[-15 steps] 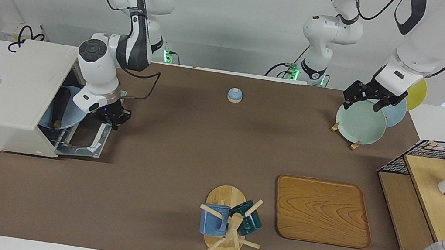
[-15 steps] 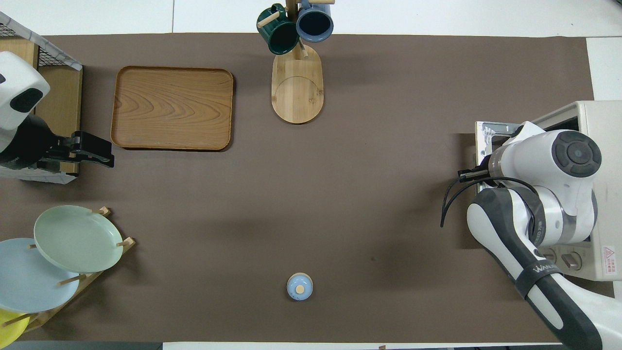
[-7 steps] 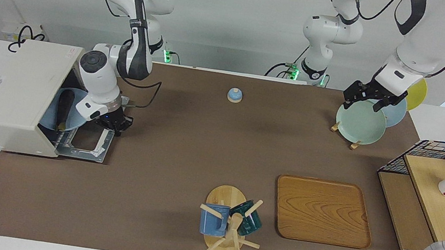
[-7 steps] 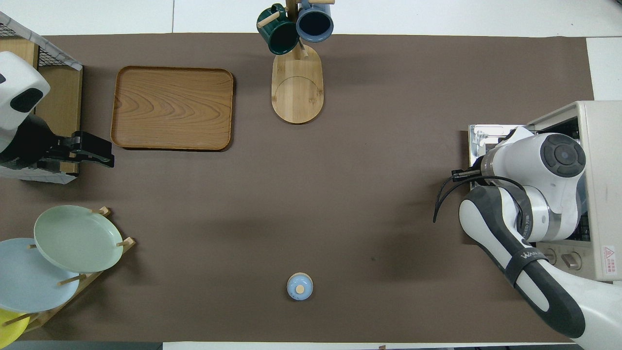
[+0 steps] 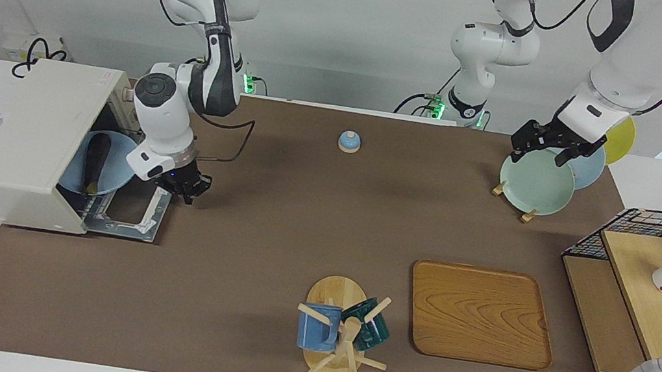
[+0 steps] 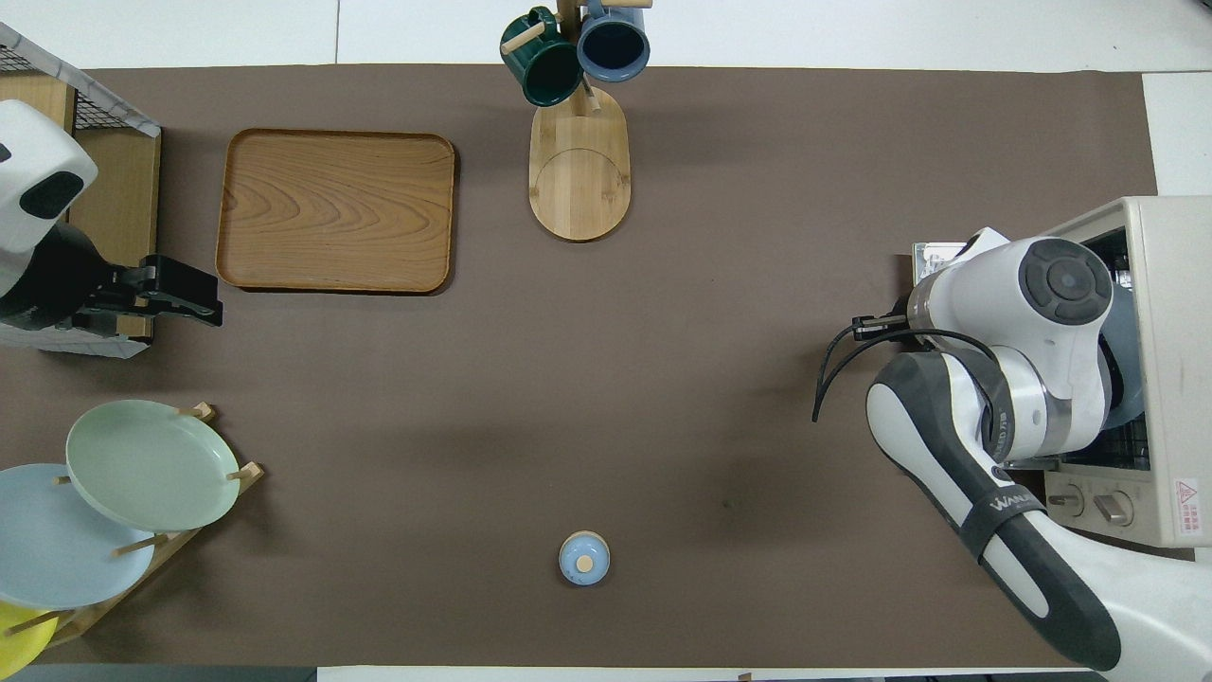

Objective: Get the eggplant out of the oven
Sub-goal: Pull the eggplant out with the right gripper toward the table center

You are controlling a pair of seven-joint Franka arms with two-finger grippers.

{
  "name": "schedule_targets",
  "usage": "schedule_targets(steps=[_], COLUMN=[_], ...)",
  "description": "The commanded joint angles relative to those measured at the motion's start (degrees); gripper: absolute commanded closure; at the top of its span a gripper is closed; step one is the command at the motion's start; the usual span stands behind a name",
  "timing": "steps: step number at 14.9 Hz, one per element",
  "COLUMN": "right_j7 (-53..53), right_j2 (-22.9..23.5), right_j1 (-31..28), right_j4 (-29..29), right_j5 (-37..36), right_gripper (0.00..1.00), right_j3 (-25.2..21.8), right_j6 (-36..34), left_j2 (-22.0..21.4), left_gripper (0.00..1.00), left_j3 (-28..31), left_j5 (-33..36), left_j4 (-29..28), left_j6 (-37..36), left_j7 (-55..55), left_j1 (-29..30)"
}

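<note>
Right gripper hung low at the outer edge of the dropped oven door, fingertips together, nothing held. Oven sat just beside it at the right arm's end of the table, door flat on the mat. Eggplant lay inside the oven on a blue plate, near the gripper but apart from it; the right arm's own wrist stood between gripper and opening.

Left gripper waited high between the plate rack and the tray, jaws spread, empty. Blue lid sat on the mat between the two grippers. Tray and mug stand were well apart from the right gripper, farther from the robots. Wire shelf stood at the left arm's end.

The facing view showed the eggplant, the plate and the right fingertips. In the overhead view the right arm covered all that: only the oven top, a strip of door and a sliver of plate showed, no eggplant. The overhead view showed the left gripper beside the tray.
</note>
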Motion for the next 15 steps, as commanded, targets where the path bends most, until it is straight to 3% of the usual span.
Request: schedule_targets(steps=[1,4,7,15], right_j7=[0.3,0.3,-1.5,-8.5], right_j2=[-3.0,-6.2,-6.7,-8.9], right_j1=[-0.4,-3.4,-6.9,-11.6], right_j4=[5.3,5.3,4.7,-4.2], right_j5=[0.2,-5.0,-6.0,-6.0], right_gripper=[0.65,0.64,0.59,0.60], right_j3=[-1.1,-1.1,-1.1,-1.0], right_j6=[-11.1,-16.7,-17.6,-6.0], left_j2=[-1.1,-1.1,-1.1,-1.1], left_gripper=[0.00,0.00,0.00,0.00], left_j3=[0.0,0.0,0.0,0.0], left_j5=[-0.4,-0.4,-0.4,-0.4], left_j4=[-1.1,-1.1,-1.1,-1.2], left_j6=[0.4,0.4,0.5,0.1], left_j7=[0.0,0.0,0.0,-0.2], left_j1=[0.4,0.4,0.4,0.3])
